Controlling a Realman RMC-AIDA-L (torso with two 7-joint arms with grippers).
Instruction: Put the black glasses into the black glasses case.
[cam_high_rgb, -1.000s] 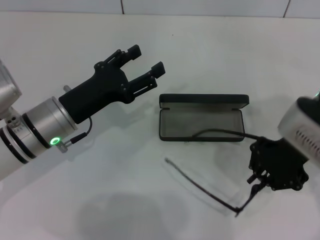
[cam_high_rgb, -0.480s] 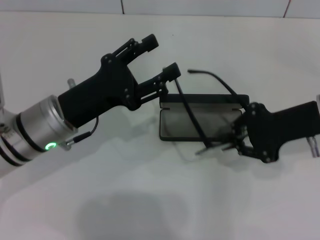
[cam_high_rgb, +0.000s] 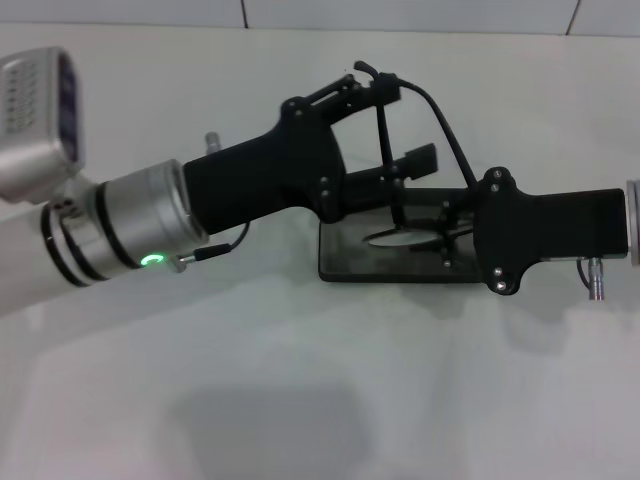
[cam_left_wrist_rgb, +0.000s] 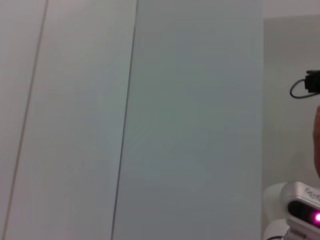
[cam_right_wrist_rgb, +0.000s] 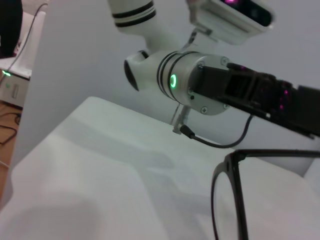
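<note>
The white table (cam_high_rgb: 300, 400) is bare in front of the case (cam_high_rgb: 345, 262) and off to both sides; the one crowded spot is right over the case. Behind the case the table runs back to a wall of pale tiles (cam_high_rgb: 400, 12).

The left arm (cam_high_rgb: 90, 240) is the biggest thing near the case, reaching in from its left side with a green light on the wrist ring and a thin cable looping under it. The left gripper (cam_high_rgb: 400, 125) hangs over the case's back edge, its two fingers spread: one farther back, near the glasses' temple tips, the other nearer the front, high above the lid. Whether either finger touches the glasses cannot be told. In the right wrist view this arm fills the far side, beyond the table's edge.

The right gripper (cam_high_rgb: 445, 235) comes in level from the case's right side and hangs over its right half, covering that end. Its fingers are clenched on the glasses (cam_high_rgb: 395, 160) at the front of the frame.

The case lies open and flat on the table; only its left end and front wall show clear, with grey lining inside.

The glasses are held above the case, not in it, lenses well above the lining and the two temples rising and curving back over the lid. One lens rim shows close up in the right wrist view (cam_right_wrist_rgb: 235, 195).
</note>
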